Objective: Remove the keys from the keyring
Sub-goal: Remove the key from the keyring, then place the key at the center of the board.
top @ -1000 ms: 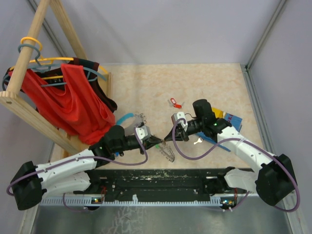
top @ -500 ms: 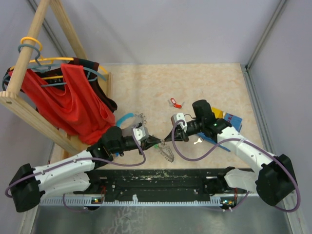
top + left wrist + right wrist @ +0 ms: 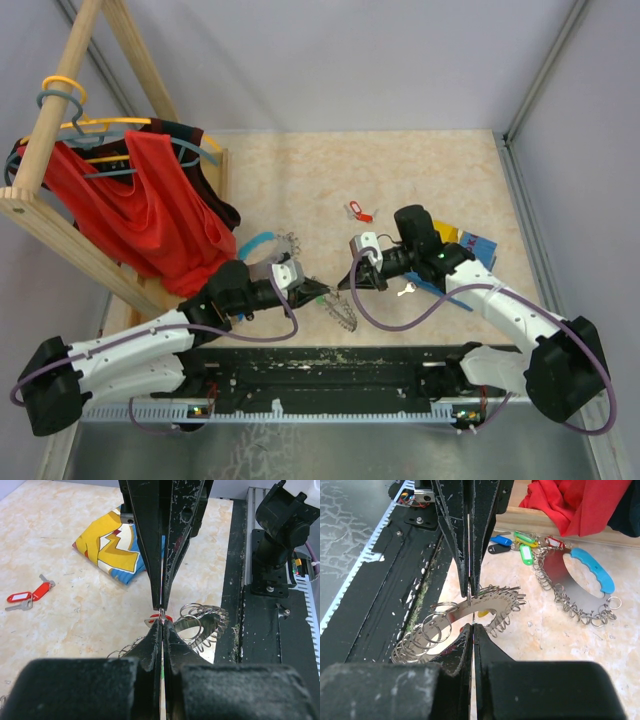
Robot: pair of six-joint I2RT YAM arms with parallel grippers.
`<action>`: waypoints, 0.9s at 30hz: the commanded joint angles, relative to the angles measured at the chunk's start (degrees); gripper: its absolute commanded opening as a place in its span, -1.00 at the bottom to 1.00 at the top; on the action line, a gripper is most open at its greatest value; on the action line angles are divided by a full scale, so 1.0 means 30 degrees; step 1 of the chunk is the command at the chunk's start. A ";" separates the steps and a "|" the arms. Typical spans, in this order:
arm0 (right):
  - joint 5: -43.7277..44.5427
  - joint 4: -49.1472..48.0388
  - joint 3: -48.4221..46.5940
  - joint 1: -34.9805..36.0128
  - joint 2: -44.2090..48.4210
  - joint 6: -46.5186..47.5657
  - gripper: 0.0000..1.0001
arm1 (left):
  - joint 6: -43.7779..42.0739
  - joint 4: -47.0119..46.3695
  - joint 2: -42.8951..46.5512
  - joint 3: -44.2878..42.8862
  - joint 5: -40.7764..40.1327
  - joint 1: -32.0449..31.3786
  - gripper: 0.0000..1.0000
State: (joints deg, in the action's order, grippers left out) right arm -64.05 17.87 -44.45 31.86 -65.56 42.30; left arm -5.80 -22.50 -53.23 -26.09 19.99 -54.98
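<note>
The keyring [image 3: 343, 312] is a grey metal arc fringed with silver loops, held up above the front part of the table between my two grippers. My left gripper [image 3: 322, 293] and right gripper [image 3: 345, 286] meet tip to tip over it. In the left wrist view the left gripper [image 3: 161, 623] is shut on a small silver loop of the keyring [image 3: 202, 625], with a red tag [image 3: 169, 618] just beyond. In the right wrist view the right gripper [image 3: 471, 626] is shut on a thin loop at the keyring's [image 3: 492, 605] edge. A loose red-tagged key [image 3: 358, 211] lies further back.
A second loop-fringed ring with a blue handle [image 3: 587, 570] lies by the wooden rack, with green, blue and red tagged keys [image 3: 522, 550] beside it. A yellow and blue packet [image 3: 115, 545] and a white key [image 3: 405, 291] lie right. Red cloth [image 3: 150, 210] hangs on the rack [image 3: 60, 235].
My right gripper's jaws have closed onto the loop. The left wrist has shifted slightly; the keyring stays where it was.
</note>
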 commanded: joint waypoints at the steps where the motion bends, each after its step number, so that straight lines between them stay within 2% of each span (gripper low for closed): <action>1: 0.0154 -0.0662 -0.1155 0.0160 0.0491 -0.0544 -1.00 | 0.0366 -0.1458 0.0436 0.0384 -0.0507 0.0104 -1.00; 9: 0.0967 -0.2537 -0.1474 -0.2105 0.0751 -0.4531 -1.00 | 0.1472 -0.3716 0.1238 0.2135 -0.2242 0.0121 -1.00; 17: 0.4499 -0.5092 -0.0994 -0.4329 0.0658 -0.8268 -1.00 | 0.3128 -0.6086 0.0981 0.3084 -0.4207 0.0405 -1.00; 27: 0.6658 -0.7264 -0.0391 -0.8215 0.0058 -1.0838 -1.00 | 0.5517 -0.7686 -0.0570 0.2367 -0.3107 0.1449 -1.00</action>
State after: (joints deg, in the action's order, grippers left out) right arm -47.62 1.67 -45.74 10.31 -65.32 13.76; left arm 6.13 -38.76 -53.41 -16.82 8.69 -52.12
